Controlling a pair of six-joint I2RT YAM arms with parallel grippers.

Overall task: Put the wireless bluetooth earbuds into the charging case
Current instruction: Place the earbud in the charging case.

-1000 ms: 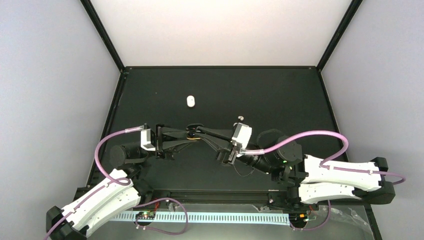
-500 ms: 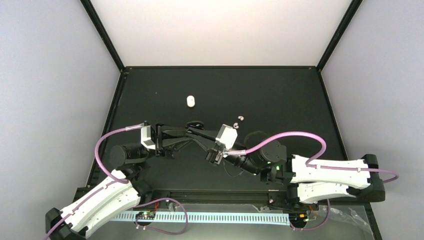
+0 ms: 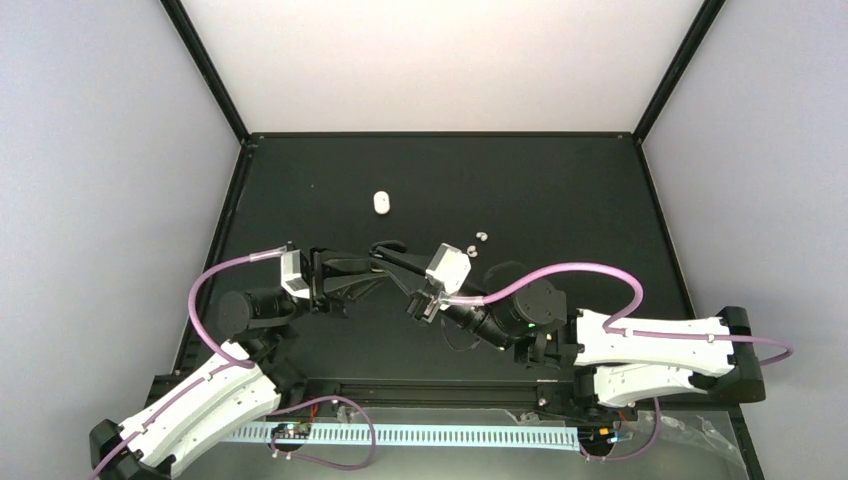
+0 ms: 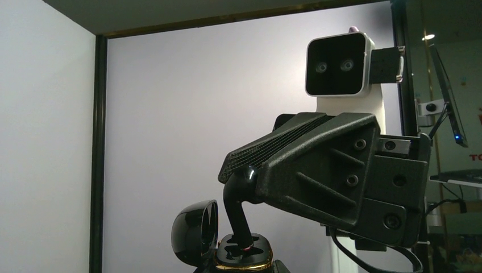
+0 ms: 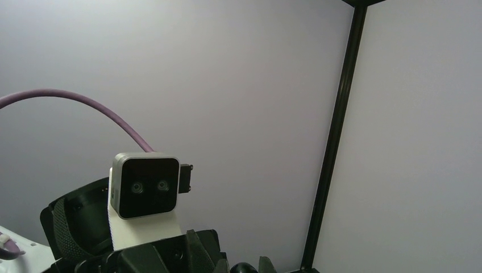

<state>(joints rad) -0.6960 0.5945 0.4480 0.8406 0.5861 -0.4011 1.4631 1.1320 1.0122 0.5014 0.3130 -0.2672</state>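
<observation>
Right claw point(image 4: 243, 242) shifted toward 9 o'clock, clenched on a black earbud, its stem in the open charging case point(image 4: 196, 232) the left claw point(image 3: 378, 262) grasps. White earbuds point(image 3: 481, 237) on black table point(image 3: 560, 190); pale walls point(image 3: 440, 60).

The only writing that shows is a scrap of red lettering point(image 4: 475, 157) cut off at the right edge of the left wrist view, beginning "TO", its bearer too dim to tell; nothing else is legible.
</observation>
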